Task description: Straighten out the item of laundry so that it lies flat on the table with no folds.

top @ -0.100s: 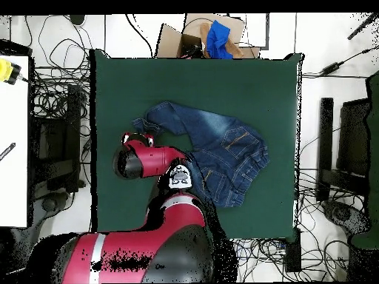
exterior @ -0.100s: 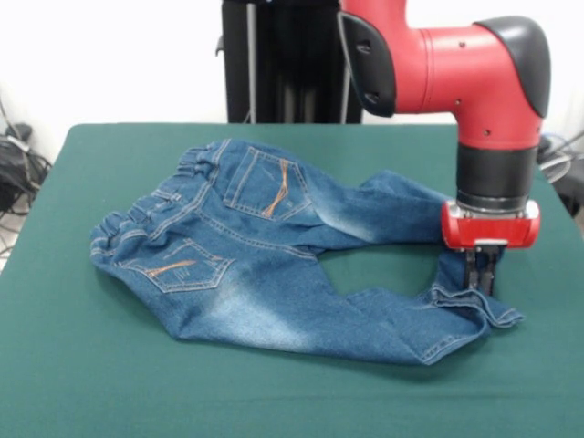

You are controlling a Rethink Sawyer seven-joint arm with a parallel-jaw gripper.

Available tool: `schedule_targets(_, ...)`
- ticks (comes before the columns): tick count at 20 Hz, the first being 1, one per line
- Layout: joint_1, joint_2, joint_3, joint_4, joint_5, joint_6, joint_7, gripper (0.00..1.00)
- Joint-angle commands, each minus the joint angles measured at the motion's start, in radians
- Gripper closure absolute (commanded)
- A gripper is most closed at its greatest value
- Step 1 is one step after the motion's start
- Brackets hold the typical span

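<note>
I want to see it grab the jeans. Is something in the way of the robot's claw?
Nothing visible is. The gripper is already down at the jeans, right at a leg cuff, on the green table.

Jeans blue denim, pale faded patches, orange pocket stitching; table dark green.

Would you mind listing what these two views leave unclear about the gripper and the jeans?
- Front view: the gripper tips sit at the jeans leg hems; a grasp is too small to tell.
- Overhead view: the arm covers the gripper and part of one leg.
- Both views: the jeans' underside on the table is hidden.
</note>
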State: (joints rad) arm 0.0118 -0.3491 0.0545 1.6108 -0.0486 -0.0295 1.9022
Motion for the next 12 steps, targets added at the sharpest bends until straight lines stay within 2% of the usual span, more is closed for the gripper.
schedule_targets(1,-0.011,0.185,-0.001,-0.049,0.026,0.089,0.11,1.0)
schedule_targets(7,-0.036,0.165,0.035,-0.03,0.03,0.146,0.1,1.0)
schedule_targets(12,0.022,0.036,0.07,0.113,0.116,0.185,0.217,1.0)
